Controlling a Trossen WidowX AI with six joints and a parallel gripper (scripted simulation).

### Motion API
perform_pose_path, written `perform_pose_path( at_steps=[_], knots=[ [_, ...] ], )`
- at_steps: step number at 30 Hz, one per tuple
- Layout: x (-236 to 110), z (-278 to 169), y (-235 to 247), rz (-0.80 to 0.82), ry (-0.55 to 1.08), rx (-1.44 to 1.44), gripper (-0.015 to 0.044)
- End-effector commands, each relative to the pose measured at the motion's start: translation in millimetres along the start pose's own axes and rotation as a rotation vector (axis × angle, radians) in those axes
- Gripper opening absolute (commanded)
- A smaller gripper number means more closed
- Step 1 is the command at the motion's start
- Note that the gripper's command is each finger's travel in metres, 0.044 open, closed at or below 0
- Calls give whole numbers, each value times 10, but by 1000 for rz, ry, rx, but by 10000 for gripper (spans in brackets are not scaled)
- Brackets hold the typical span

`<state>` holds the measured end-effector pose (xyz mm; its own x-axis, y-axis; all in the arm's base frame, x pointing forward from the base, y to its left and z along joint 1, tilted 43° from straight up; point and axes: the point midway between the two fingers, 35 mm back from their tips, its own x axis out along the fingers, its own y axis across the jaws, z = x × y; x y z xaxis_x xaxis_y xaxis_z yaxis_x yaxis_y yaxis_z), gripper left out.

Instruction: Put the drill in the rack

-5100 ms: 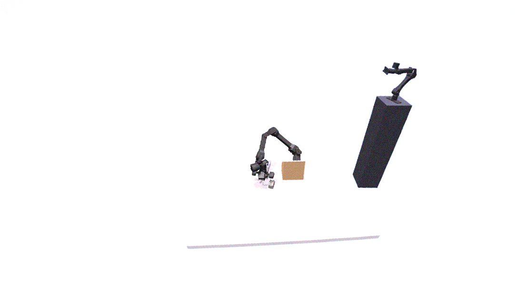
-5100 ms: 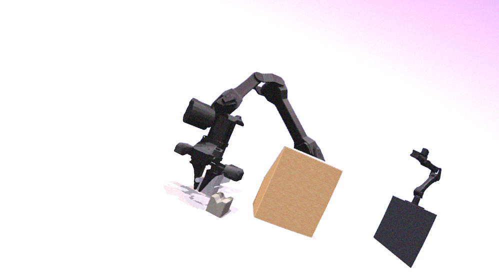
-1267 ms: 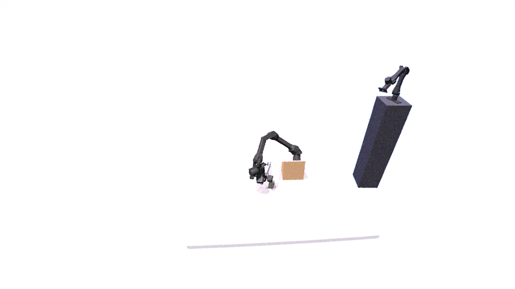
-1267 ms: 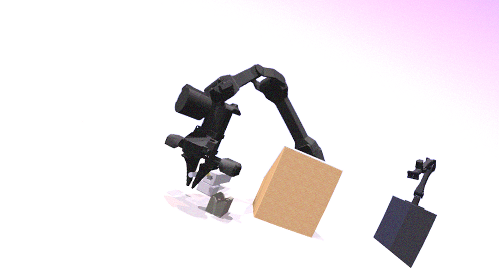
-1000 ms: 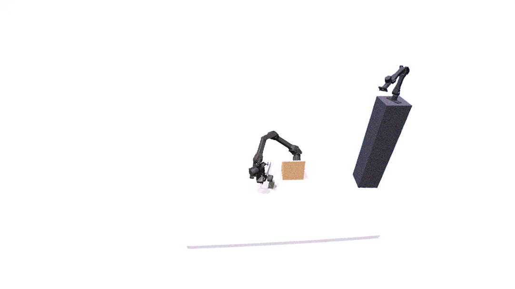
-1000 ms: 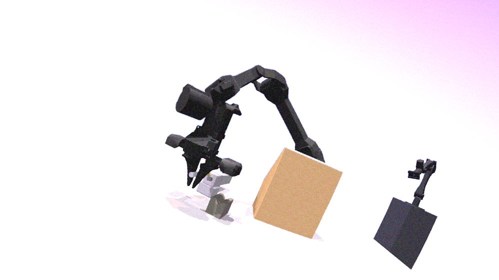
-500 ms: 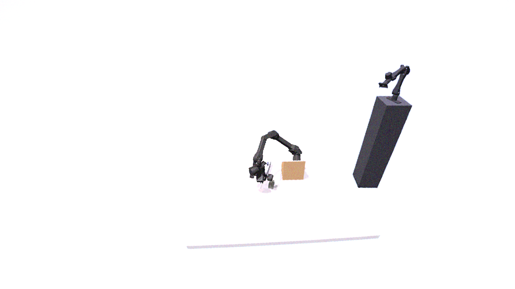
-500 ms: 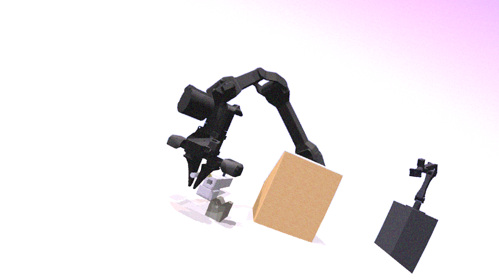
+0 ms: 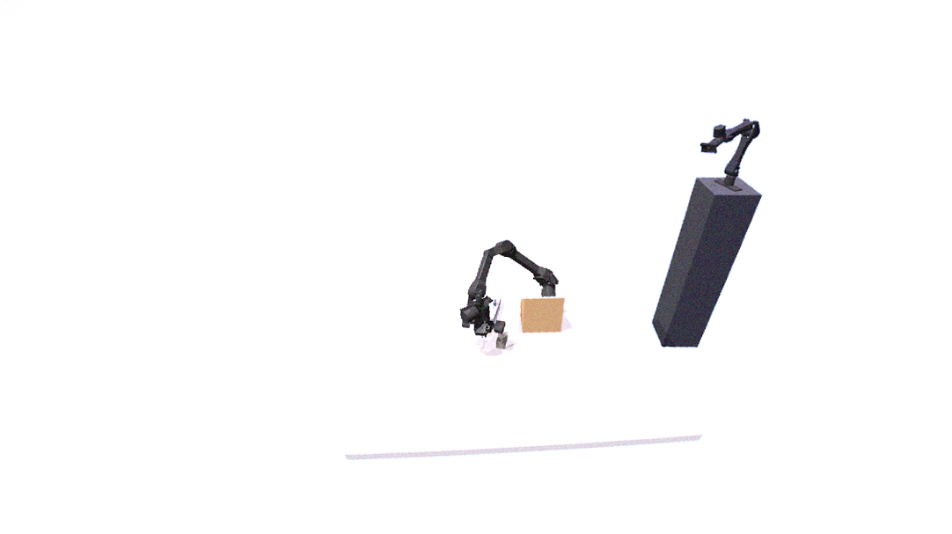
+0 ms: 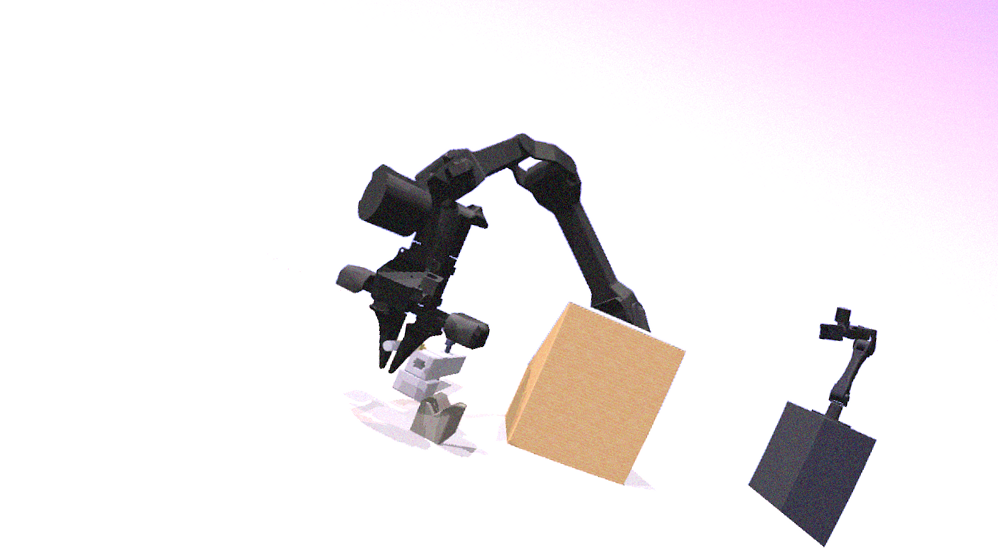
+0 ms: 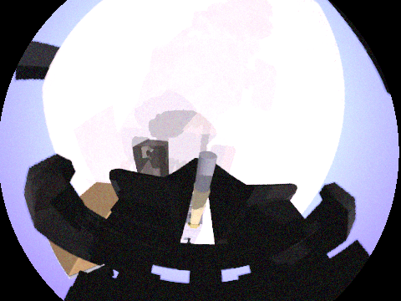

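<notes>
My gripper (image 10: 387, 369) (image 11: 202, 162) is shut on the drill (image 10: 389, 345) (image 11: 205, 165), a rod with a grey shank and a gold-coloured far part. The drill is held above the table, its shank end sticking out past the fingers. In the exterior view its gold part shows just over the pale block (image 10: 431, 364); the block has a dark opening in its front. A small dark post (image 10: 448, 347) above the block may be the key; the arm partly covers it. The notched grey-brown rack (image 9: 501, 340) (image 10: 437, 420) (image 11: 151, 160) stands on the table beside and below the gripper.
A large wood-coloured box (image 9: 543, 315) (image 10: 593, 393) (image 11: 99, 198) stands right of the rack in the top and exterior views, with the arm's base behind it. A tall dark pedestal (image 9: 709, 274) (image 10: 808, 466) farther right carries another small arm (image 9: 742, 149) (image 10: 850, 373).
</notes>
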<state>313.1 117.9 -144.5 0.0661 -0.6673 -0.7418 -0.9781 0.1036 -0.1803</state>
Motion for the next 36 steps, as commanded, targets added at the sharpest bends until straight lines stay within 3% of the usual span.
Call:
perform_pose_path(
  at_steps=[1,36],
  knots=[
    [-33,6,0,0,-4,4,0],
    [-151,10,11,0,-4,4,0]
  ],
)
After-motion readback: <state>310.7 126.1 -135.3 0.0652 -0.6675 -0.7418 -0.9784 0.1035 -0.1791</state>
